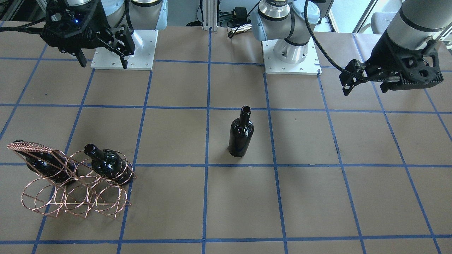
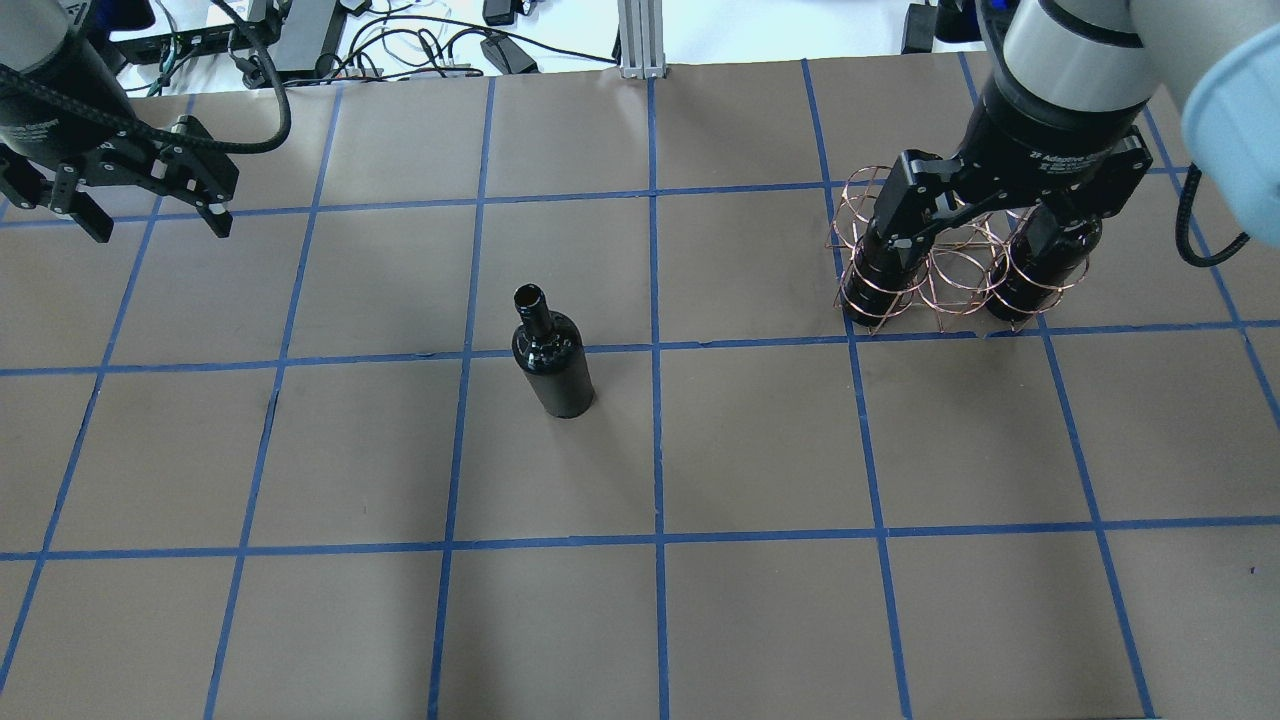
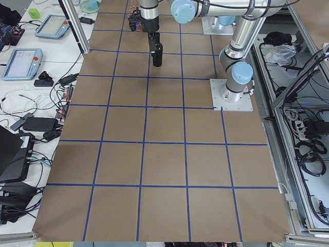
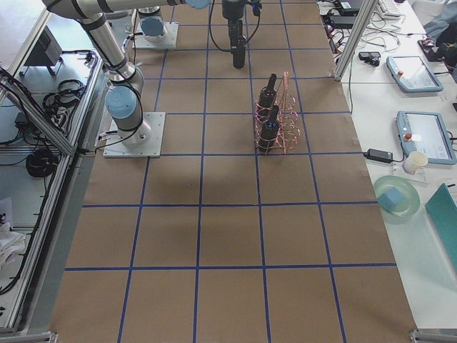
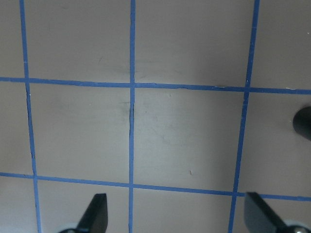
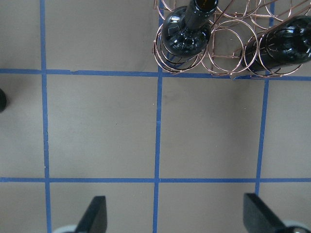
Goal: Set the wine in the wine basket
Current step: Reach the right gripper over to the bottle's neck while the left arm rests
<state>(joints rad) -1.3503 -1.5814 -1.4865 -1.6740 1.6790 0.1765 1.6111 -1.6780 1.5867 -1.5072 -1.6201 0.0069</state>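
Note:
One wine bottle stands upright and alone at the table's middle; it also shows in the overhead view. The copper wire wine basket stands on the robot's right side, and two like bottles lie in its upper rings. My right gripper hovers open and empty on my side of the basket; its wrist view shows the basket and a bottle at the top. My left gripper is open and empty, high at the far left, well away from the standing bottle.
The table is brown with a blue tape grid. Both arm bases stand on white plates at the robot's edge. Cables and tablets lie on side benches beyond the table's ends.

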